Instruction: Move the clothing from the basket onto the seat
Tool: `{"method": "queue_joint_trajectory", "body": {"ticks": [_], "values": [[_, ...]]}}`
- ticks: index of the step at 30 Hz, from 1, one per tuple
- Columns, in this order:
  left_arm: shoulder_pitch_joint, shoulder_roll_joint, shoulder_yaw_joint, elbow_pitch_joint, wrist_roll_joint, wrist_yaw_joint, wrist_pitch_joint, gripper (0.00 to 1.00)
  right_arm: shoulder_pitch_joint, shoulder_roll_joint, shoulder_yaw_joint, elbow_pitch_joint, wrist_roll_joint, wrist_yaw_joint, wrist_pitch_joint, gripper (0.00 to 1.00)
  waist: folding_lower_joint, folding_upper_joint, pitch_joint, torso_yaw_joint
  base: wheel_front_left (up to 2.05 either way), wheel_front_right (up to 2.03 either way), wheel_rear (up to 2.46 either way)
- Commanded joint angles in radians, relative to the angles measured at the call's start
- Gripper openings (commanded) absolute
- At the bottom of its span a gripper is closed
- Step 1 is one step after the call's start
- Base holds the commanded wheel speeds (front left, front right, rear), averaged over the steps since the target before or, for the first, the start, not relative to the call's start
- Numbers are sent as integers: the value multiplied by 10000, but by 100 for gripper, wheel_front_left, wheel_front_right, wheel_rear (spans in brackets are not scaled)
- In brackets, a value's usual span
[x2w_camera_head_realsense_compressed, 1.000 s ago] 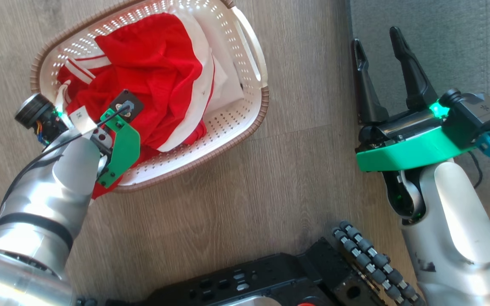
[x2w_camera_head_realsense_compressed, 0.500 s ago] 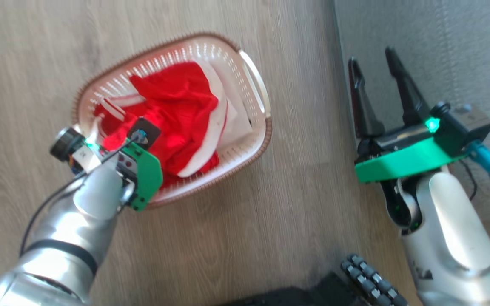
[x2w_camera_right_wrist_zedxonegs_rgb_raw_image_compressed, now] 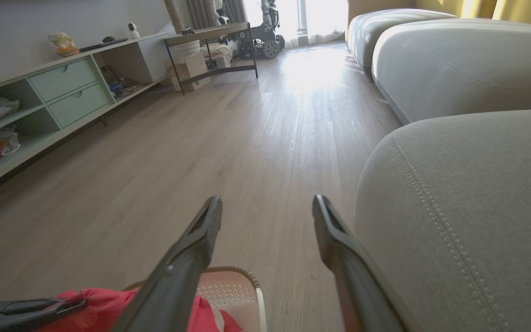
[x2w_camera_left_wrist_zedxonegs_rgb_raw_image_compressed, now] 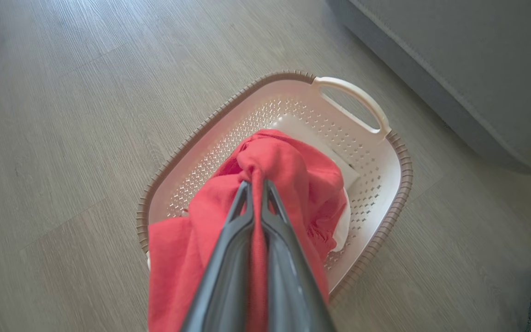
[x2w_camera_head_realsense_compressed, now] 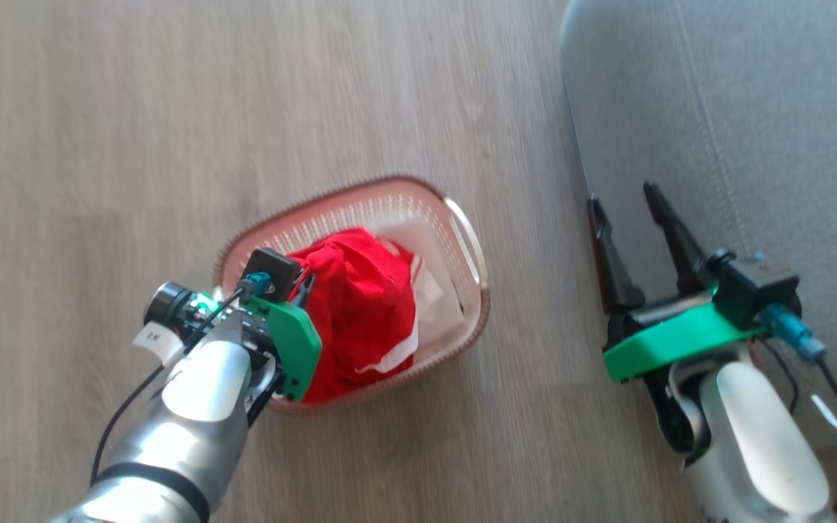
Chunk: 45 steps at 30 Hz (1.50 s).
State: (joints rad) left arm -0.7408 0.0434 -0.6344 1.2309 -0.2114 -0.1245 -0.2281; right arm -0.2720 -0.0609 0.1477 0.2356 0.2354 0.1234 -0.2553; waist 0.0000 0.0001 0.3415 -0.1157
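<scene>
The left hand is clamped on a bunched fold of the red clothing, which rises in a peak over the basket while its lower folds hang inside. The basket stands on the wooden floor, near the grey seat. The right hand hovers at the seat's edge, fingers apart and empty.
</scene>
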Motion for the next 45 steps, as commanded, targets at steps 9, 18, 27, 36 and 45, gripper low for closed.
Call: {"method": "queue_joint_trajectory", "body": {"ticks": [9, 18, 27, 36, 45], "values": [[364, 147, 236, -1829, -1118, -60, -281, 0, 569, 72, 359, -185, 2, 73, 83, 100, 0, -1, -1642, 445, 0, 0, 0], [500, 657, 678, -4563, -1630, 32, -1, 0, 1056, -21, 626, -339, 167, 73, 242, 100, 0, -1, -2343, 489, 0, 0, 0], [582, 1228, 1018, -7981, -2112, 352, 1526, 0, 1181, -147, 1166, -540, 311, 73, 333, 100, 0, -1, -2536, 395, 0, 0, 0], [982, 1567, 1038, -10013, -2403, 628, 2575, 0, 1077, -246, 1652, -582, 317, 73, 267, 100, 0, -1, -2494, 295, 0, 0, 0], [1264, 1441, 827, -10538, -2664, 636, 2904, 0, 540, -329, 2656, -264, -22, 73, 416, 100, 0, -1, -2466, 425, 0, 0, 0]]}}
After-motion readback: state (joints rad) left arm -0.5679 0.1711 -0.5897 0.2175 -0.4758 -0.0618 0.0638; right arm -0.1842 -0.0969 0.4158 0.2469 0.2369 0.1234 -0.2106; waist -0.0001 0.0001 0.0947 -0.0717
